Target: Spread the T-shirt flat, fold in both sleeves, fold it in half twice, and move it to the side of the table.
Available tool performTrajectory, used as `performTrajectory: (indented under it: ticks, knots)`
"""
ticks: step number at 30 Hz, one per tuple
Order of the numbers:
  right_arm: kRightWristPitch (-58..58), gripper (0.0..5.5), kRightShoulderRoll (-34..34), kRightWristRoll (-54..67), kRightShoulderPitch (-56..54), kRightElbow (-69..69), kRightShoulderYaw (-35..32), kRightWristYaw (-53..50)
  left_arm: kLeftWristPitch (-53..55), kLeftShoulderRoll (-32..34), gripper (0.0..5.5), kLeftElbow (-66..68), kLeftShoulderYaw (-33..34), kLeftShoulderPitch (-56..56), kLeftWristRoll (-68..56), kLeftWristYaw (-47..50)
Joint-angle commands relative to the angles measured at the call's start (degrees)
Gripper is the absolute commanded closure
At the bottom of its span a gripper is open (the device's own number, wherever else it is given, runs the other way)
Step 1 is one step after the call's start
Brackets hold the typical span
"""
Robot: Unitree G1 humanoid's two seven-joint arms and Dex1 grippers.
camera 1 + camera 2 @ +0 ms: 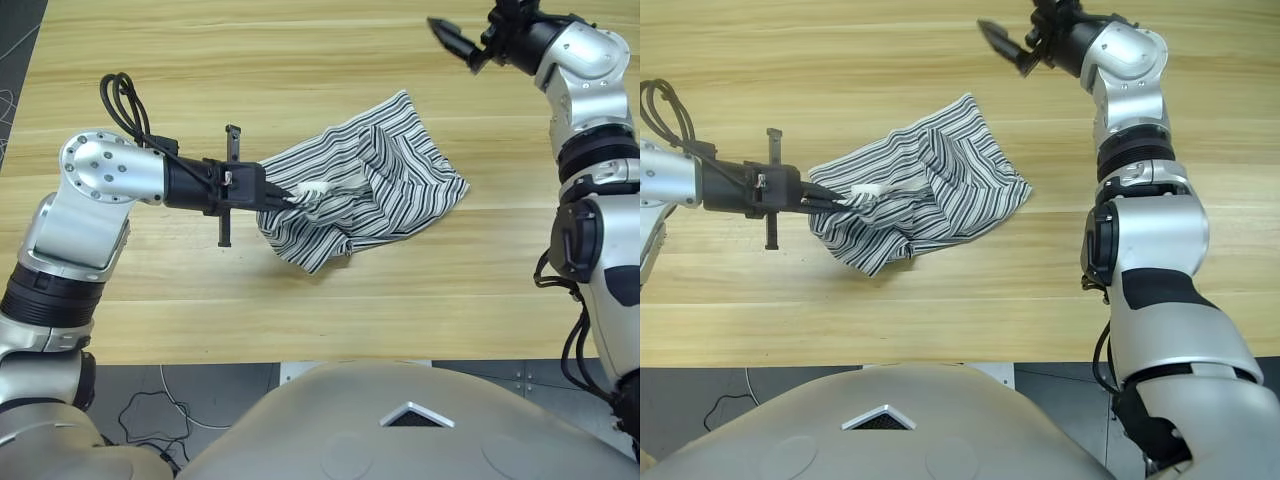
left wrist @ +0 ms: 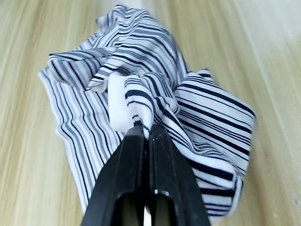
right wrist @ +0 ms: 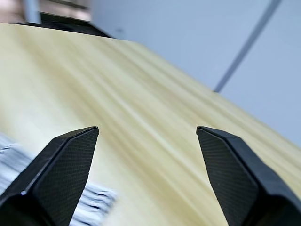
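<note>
A black-and-white striped T-shirt (image 1: 370,185) lies crumpled in the middle of the wooden table (image 1: 300,60). My left gripper (image 1: 296,198) is shut on a bunched fold near the shirt's white collar, at the shirt's left side; the pinched cloth (image 2: 141,110) rises between the black fingers. My right gripper (image 1: 462,45) hangs open above the table, beyond the shirt's far right corner, with nothing between its fingertips (image 3: 70,155). A striped edge of the shirt (image 3: 91,207) lies below it.
Bare wood surrounds the shirt on all sides. The table's front edge (image 1: 300,362) runs close to me, with grey floor and cables (image 1: 150,410) beneath it. A dark mat (image 1: 15,60) lies past the table's left edge.
</note>
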Motion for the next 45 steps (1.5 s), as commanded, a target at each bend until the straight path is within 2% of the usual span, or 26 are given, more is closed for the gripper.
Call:
performTrajectory:
  ticks: [1,9,19,31,45]
  knots:
    - [10.7,1.65,-1.7,3.0,5.9,-13.3,5.9,19.9,-8.0,3.2,5.38,1.5,2.9,1.7,0.0,-4.5]
    - [20.7,1.65,-5.1,1.7,11.3,-26.1,13.1,27.9,-11.8,4.0,5.38,0.9,6.9,1.7,-2.1,-7.0]
    - [18.4,1.65,-1.3,-3.3,6.8,-14.8,17.8,21.9,-12.6,4.4,5.38,-2.7,10.5,2.1,-3.4,-6.8]
    - [13.4,1.65,5.2,-4.8,-1.4,2.9,15.4,13.5,-14.1,3.0,5.38,-0.7,8.4,2.5,-0.5,-6.6]
    - [12.2,1.65,9.3,-7.3,-2.6,8.6,14.5,9.1,-14.8,1.8,5.38,0.6,7.3,1.9,0.8,-6.7]
